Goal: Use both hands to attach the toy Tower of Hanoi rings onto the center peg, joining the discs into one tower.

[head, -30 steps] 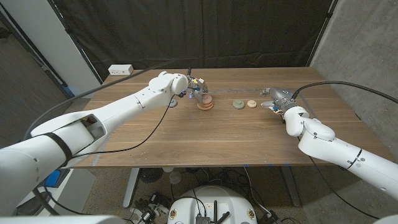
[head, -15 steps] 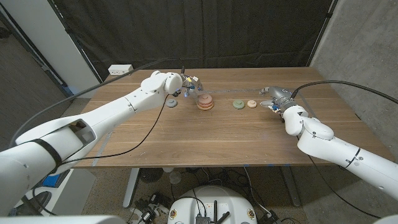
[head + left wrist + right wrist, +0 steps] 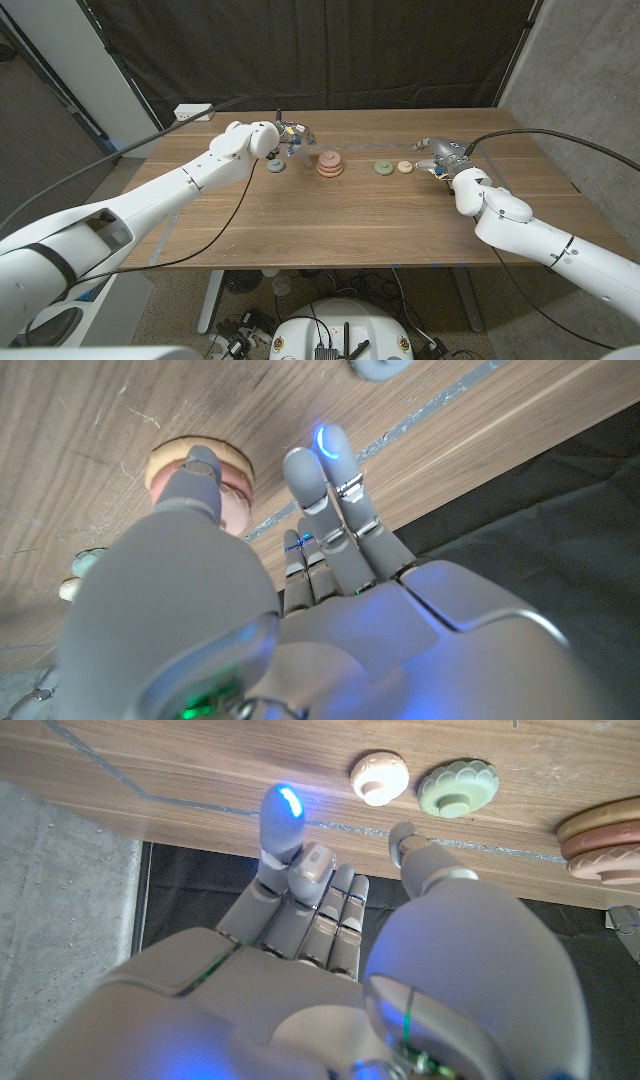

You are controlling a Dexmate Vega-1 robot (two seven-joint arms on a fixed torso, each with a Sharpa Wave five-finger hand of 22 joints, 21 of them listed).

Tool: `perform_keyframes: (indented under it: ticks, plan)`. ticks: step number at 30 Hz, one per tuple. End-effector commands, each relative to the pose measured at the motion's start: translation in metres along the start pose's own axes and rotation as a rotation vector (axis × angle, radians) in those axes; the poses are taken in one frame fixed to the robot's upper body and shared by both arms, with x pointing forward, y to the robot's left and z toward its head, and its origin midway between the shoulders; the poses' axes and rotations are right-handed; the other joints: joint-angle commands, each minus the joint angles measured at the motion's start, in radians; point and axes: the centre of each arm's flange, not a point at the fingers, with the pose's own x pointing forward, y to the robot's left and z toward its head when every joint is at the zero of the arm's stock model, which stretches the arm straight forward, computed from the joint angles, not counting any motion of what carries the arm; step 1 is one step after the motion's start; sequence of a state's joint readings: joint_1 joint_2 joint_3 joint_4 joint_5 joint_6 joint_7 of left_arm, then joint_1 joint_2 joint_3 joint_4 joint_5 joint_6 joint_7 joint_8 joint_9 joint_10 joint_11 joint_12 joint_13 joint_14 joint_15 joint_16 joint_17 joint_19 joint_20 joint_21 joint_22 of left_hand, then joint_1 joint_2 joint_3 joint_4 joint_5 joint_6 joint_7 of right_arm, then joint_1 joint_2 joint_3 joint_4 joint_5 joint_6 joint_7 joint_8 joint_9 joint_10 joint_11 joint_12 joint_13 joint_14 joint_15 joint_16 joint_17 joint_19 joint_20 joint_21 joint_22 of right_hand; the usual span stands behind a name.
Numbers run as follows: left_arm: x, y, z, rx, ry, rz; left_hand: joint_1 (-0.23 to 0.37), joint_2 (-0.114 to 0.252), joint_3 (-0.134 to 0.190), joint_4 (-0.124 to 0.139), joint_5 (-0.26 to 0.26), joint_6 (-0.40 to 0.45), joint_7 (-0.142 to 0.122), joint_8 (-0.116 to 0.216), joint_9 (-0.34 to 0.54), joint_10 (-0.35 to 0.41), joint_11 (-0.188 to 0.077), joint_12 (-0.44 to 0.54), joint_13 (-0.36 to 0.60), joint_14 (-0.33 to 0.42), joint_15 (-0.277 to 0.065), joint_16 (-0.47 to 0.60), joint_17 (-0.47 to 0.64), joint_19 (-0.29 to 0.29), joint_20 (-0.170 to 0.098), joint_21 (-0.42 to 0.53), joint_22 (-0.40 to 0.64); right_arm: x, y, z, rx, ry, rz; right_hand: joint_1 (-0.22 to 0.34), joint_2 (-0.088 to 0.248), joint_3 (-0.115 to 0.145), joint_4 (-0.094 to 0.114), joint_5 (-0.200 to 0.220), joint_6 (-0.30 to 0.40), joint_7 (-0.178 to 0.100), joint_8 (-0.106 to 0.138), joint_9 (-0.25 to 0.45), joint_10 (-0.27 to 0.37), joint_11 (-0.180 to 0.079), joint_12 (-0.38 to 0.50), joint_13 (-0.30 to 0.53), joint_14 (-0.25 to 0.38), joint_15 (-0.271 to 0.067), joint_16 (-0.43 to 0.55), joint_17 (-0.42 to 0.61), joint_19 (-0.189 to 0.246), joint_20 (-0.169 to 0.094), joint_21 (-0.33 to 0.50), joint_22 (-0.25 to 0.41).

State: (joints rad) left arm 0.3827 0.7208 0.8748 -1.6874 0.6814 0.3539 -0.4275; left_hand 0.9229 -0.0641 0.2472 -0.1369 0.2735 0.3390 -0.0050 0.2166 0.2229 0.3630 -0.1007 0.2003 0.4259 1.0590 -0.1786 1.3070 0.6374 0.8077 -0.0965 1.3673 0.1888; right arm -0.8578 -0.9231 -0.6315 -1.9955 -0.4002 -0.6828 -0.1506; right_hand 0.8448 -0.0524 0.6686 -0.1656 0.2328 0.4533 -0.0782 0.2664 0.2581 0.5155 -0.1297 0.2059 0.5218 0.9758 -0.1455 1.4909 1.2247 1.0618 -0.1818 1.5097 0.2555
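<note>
A short stack of tan and pink rings (image 3: 330, 166) stands mid-table, also seen as the stack (image 3: 200, 470) and at the edge as the stack (image 3: 603, 840). A blue-grey disc (image 3: 276, 165) lies just left of it. A green disc (image 3: 384, 167) and a small cream disc (image 3: 404, 167) lie to its right, again as the green disc (image 3: 457, 788) and cream disc (image 3: 380, 778). My left hand (image 3: 296, 136) hovers behind and between the blue-grey disc and the stack, fingers apart, holding nothing. My right hand (image 3: 438, 153) stands right of the cream disc, fingers spread and empty.
A white power strip (image 3: 195, 112) lies at the table's back left corner. A black cable (image 3: 240, 212) trails from my left arm over the table's left half. A dark curtain hangs behind the table and a concrete wall stands at the right.
My left hand has drawn back leftward from above the ring stack toward the blue-grey disc. The right hand has barely moved, and the discs lie where they were.
</note>
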Motion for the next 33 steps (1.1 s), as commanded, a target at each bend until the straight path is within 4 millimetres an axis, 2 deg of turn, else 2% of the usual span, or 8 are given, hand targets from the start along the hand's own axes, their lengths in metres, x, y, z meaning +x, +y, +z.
perform_keyframes:
  ticks: [1,14,25,33]
  plan:
    - [-0.020,-0.009,-0.018,-0.043,0.037,0.053,0.005,0.012,0.002,-0.010,0.003,0.011,-0.002,0.005,-0.001,0.013,-0.006,0.010,-0.002,0.014,-0.039,0.017,0.008,0.005,-0.111,-0.003,0.002,0.000,0.000,0.003,0.008,-0.007,-0.003,-0.007,-0.002,0.000,0.002,0.003,0.000,0.006,0.004,0.004,0.002,0.002,-0.002,0.005,0.006,-0.070,0.004,0.003,-0.003,-0.037,0.006,0.000]
    - [-0.033,-0.029,-0.036,-0.096,0.064,0.077,0.014,0.023,0.007,-0.014,0.007,0.037,-0.009,0.008,-0.004,0.042,-0.025,0.015,-0.009,0.014,-0.040,0.030,0.007,0.012,-0.111,-0.002,0.003,-0.001,0.000,0.006,0.003,-0.015,0.003,-0.006,-0.003,0.002,0.001,0.003,-0.006,0.004,0.001,0.004,0.001,0.001,-0.002,0.006,0.001,-0.070,0.000,-0.001,-0.004,-0.037,0.006,-0.002]
    - [-0.050,-0.037,-0.046,-0.103,0.111,0.133,0.014,0.024,0.007,-0.015,0.010,0.048,-0.010,0.007,-0.006,0.049,-0.029,0.013,-0.014,0.013,-0.040,0.039,0.006,0.018,-0.111,0.000,0.003,-0.002,0.000,0.010,0.004,-0.024,0.004,-0.006,-0.008,0.003,-0.002,0.002,-0.011,0.004,0.000,0.007,-0.013,0.001,-0.006,0.009,-0.006,-0.070,-0.004,-0.003,-0.007,-0.036,0.007,-0.003]
    - [-0.057,-0.041,-0.054,-0.131,0.149,0.171,0.015,0.026,0.009,-0.016,0.012,0.059,-0.013,0.006,-0.007,0.063,-0.027,0.014,-0.019,0.016,-0.040,0.050,0.010,0.022,-0.111,0.002,0.002,-0.001,0.003,0.012,0.001,-0.027,0.006,-0.013,-0.013,0.003,0.001,0.000,-0.018,0.010,-0.002,0.010,-0.032,0.015,-0.010,0.009,-0.012,-0.070,-0.008,-0.003,-0.015,-0.036,0.006,-0.006]
